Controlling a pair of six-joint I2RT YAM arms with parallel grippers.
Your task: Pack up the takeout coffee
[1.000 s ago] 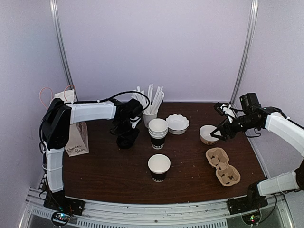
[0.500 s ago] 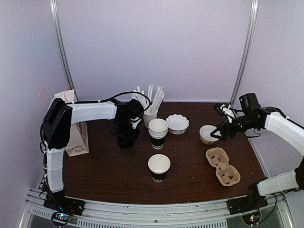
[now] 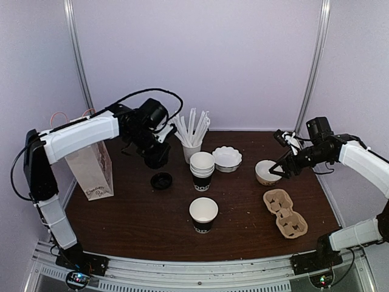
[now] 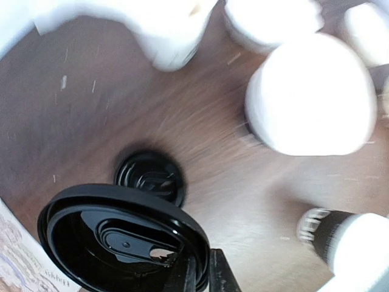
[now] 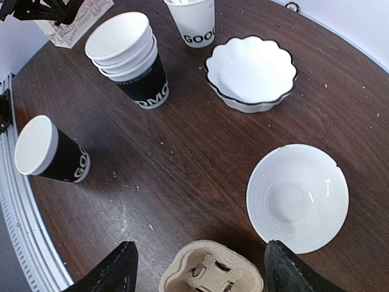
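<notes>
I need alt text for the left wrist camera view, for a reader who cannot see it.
The left claw pinches the rim of a black plastic lid, held above a brown table. A second black lid lies below; blurred white cups stand beyond.

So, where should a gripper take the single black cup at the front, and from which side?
Probably the side wall at mid-height, coming level from the near edge: the black cup stands upright with no lid, so pinching its rim could crush it.
</notes>
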